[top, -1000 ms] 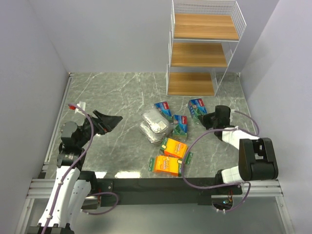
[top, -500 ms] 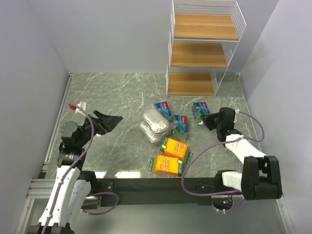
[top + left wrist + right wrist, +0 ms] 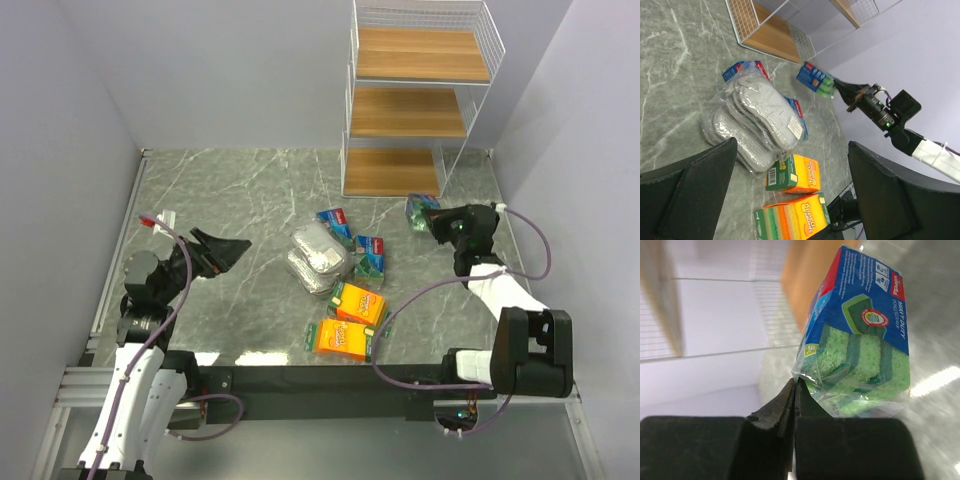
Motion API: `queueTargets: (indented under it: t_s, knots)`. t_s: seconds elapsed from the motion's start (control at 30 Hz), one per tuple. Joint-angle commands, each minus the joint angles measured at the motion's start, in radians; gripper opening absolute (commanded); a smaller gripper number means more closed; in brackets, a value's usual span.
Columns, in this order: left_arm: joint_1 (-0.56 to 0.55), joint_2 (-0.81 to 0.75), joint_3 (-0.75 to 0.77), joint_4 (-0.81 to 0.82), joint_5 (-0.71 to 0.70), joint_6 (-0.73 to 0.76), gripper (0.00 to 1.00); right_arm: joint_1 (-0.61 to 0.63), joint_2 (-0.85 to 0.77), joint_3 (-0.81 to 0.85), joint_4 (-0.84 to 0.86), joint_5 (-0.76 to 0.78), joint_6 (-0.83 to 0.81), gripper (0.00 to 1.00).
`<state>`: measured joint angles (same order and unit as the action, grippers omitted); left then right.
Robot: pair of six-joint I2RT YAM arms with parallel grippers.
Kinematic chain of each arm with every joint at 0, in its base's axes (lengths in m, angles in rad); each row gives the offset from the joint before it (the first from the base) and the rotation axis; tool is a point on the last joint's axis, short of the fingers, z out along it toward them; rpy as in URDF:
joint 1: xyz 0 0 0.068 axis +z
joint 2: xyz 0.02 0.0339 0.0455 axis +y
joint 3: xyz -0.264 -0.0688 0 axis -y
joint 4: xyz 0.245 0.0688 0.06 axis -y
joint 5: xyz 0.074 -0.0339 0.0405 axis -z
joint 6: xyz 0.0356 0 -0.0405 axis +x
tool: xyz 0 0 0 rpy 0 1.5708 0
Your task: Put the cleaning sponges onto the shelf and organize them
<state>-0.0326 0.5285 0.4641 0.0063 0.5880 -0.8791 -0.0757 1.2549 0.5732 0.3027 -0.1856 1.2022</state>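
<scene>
While just beside the shelf (image 3: 408,112), blue-and-green pack (image 3: 421,210) between right jaws.

Tabletop (image 3: 250,190) in a grey stone pattern with white veins, enclosed by plain pale lilac walls: back wall (image 3: 230,70), left wall (image 3: 50,180), right wall (image 3: 590,150). A black rail (image 3: 300,380) runs along the near edge, beside a silver metal frame (image 3: 72,380). Light is even and diffuse; soft white glare (image 3: 212,358) lies on the tabletop near the rail.
</scene>
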Motion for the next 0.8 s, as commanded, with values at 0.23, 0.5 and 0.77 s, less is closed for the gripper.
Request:
queueTargets:
  t_s: [0.23, 0.5, 0.77]
  knots:
    - [-0.003, -0.002, 0.021, -0.003, 0.003, 0.02, 1.0, -0.041, 0.093, 0.132, 0.294, -0.095, -0.026, 0.0]
    - [-0.003, 0.008, 0.019, 0.011, 0.015, 0.008, 0.99, -0.055, 0.323, 0.229, 0.541, -0.147, -0.012, 0.0]
    - [-0.003, 0.011, 0.022, -0.002, 0.019, 0.017, 0.99, -0.058, 0.537, 0.301, 0.656, -0.158, -0.001, 0.0]
